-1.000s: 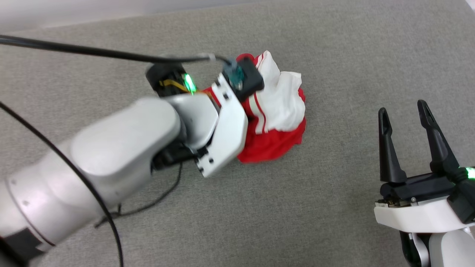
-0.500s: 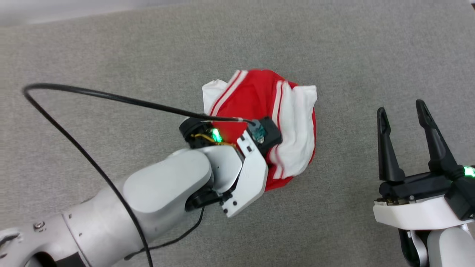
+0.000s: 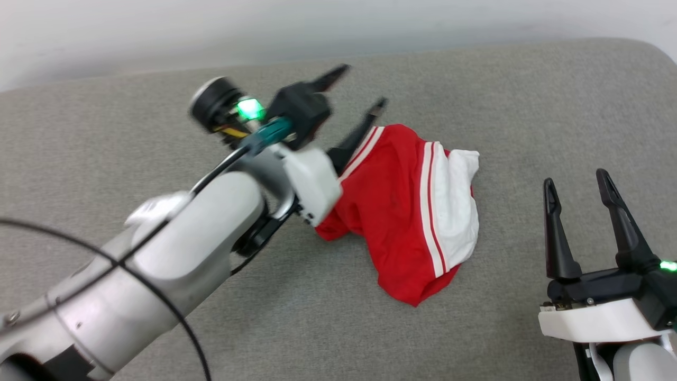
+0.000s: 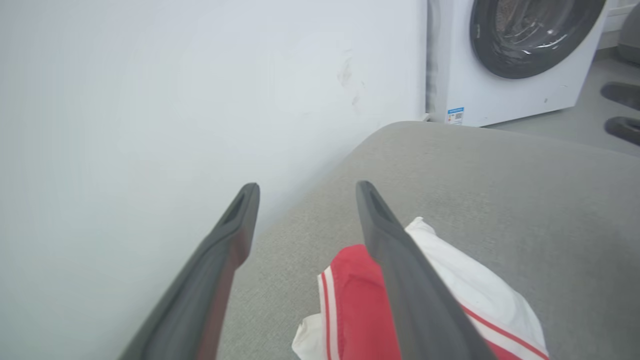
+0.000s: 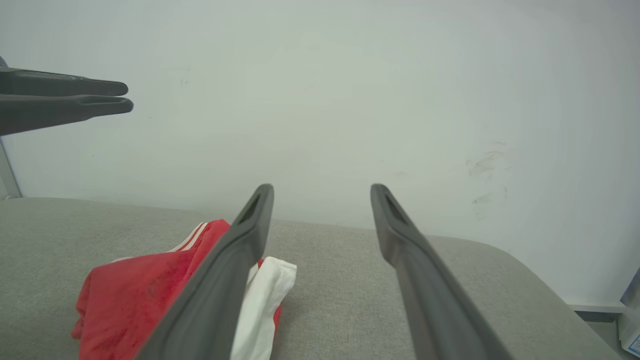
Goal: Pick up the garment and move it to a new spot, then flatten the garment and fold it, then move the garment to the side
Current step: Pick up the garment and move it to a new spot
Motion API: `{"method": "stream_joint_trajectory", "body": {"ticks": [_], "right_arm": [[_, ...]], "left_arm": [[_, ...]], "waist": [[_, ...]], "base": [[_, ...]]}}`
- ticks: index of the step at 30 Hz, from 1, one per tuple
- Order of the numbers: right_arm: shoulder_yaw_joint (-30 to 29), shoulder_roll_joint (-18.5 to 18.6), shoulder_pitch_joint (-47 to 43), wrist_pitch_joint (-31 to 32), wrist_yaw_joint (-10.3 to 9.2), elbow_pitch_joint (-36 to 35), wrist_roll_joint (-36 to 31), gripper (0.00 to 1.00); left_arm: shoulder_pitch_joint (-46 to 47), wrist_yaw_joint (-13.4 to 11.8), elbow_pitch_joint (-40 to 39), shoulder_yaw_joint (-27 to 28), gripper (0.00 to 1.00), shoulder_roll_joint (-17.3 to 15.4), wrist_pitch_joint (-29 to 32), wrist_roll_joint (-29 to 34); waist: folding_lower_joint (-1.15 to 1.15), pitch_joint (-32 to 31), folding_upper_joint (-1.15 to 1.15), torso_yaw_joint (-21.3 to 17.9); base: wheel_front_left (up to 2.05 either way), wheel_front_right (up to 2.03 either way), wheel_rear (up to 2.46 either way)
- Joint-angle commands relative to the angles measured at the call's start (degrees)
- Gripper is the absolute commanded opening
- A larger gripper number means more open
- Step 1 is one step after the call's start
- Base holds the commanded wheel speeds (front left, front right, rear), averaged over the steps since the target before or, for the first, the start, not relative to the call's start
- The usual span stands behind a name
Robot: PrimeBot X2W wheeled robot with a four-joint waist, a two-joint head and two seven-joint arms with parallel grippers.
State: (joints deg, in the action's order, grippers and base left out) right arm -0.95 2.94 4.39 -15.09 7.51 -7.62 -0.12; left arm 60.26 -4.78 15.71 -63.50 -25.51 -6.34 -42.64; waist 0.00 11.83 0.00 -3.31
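While angled upward, left gripper [image 3: 363,84] seemingly spread

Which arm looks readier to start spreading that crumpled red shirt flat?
Probably the left: the left end effector is open right by the shirt, while the right end effector, also open, sits apart from it.

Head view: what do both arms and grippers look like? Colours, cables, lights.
The left forearm is a pale grey shell with a white wrist bracket and a thin black cable looping beside it. The left gripper and right gripper each have two long, tapering black fingers on a black base, with a green light at the wrist.
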Motion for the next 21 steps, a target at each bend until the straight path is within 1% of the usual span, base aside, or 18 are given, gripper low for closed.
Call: {"method": "stream_joint_trajectory", "body": {"ticks": [1,3,4,5,6,8,9,10,12,13,14,15,18,21], "right_arm": [[-0.4,-0.1,-0.8,-0.1,-0.04,0.2,-0.5,1.00],[-1.0,-0.1,-1.3,-0.1,-0.04,0.3,-0.5,1.00],[-1.0,-0.1,-1.3,-0.1,-0.04,0.3,-0.5,1.00],[-1.2,-0.1,-1.5,-0.1,-0.04,0.3,-0.5,1.00],[-1.6,-0.1,-1.7,-0.1,-0.04,0.3,-0.6,1.00],[-1.9,-0.1,-2.1,-0.1,-0.04,0.4,-0.6,1.00],[-1.9,-0.1,-2.1,-0.1,-0.04,0.4,-0.6,1.00],[-2.0,-0.1,-2.2,-0.1,-0.04,0.5,-0.6,1.00],[-2.3,-0.1,-2.4,-0.1,-0.04,0.6,-0.5,1.00],[-2.3,-0.1,-2.4,-0.1,-0.04,0.6,-0.5,1.00],[-2.3,-0.1,-2.4,-0.1,-0.04,0.6,-0.5,1.00],[-2.6,-0.1,-2.4,-0.1,-0.04,0.7,-0.4,1.00],[-2.6,-0.1,-2.5,-0.1,-0.04,0.9,-0.2,1.00],[-2.6,-0.1,-2.8,-0.1,-0.04,1.4,0.3,1.00]], "left_arm": [[-3.0,-3.6,-0.4,1.1,1.00,-1.2,-3.6,1.4],[-5.7,-8.2,-1.0,3.1,1.00,-2.8,-6.7,2.7],[-5.7,-8.2,-1.0,3.1,1.00,-2.8,-6.7,2.7],[-7.3,-10.4,-1.4,4.1,1.00,-3.5,-7.6,3.3],[-11.2,-14.6,-2.6,6.7,1.00,-4.5,-8.5,3.9],[-15.0,-18.7,-4.9,10.4,1.00,-5.6,-8.9,5.3],[-15.0,-18.7,-4.9,10.4,1.00,-5.6,-8.9,5.3],[-16.8,-20.9,-6.8,12.8,1.00,-6.1,-8.9,6.9],[-22.5,-24.5,-9.7,16.6,1.00,-7.0,-8.9,9.7],[-25.3,-26.1,-11.5,19.3,1.00,-6.9,-8.8,10.9],[-27.6,-27.0,-13.3,21.3,1.00,-7.0,-8.8,12.2],[-34.9,-29.0,-17.6,27.4,1.00,-6.3,-8.8,16.1],[-41.8,-29.5,-20.6,33.0,1.00,-4.2,-8.9,19.1],[-47.6,-28.5,-22.2,37.7,1.00,-1.4,-8.9,22.0]], "waist": [[0.00,-1.4,0.00,1.4],[0.00,-1.9,0.00,2.1],[0.00,-1.9,0.00,2.1],[0.00,-2.1,0.00,2.5],[0.00,-2.5,0.00,3.1],[0.00,-2.8,0.00,3.5],[0.00,-2.8,0.00,3.5],[0.00,-2.9,0.00,3.7],[0.00,-3.2,0.00,4.1],[0.00,-3.2,0.00,4.3],[0.00,-3.2,0.00,4.4],[0.00,-3.4,0.00,4.9],[0.00,-3.5,0.00,5.3],[0.00,-4.0,0.00,5.3]], "base": [[0.00,0.00,0.00],[0.00,0.00,0.00],[0.00,0.00,0.00],[0.00,0.00,0.00],[0.00,0.00,0.00],[0.00,0.00,0.00],[0.00,0.00,0.00],[0.00,0.00,0.00],[0.00,0.00,0.00],[0.00,0.00,0.00],[0.00,0.00,0.00],[0.00,0.00,0.00],[0.00,0.00,0.00],[0.00,0.00,0.00]]}}
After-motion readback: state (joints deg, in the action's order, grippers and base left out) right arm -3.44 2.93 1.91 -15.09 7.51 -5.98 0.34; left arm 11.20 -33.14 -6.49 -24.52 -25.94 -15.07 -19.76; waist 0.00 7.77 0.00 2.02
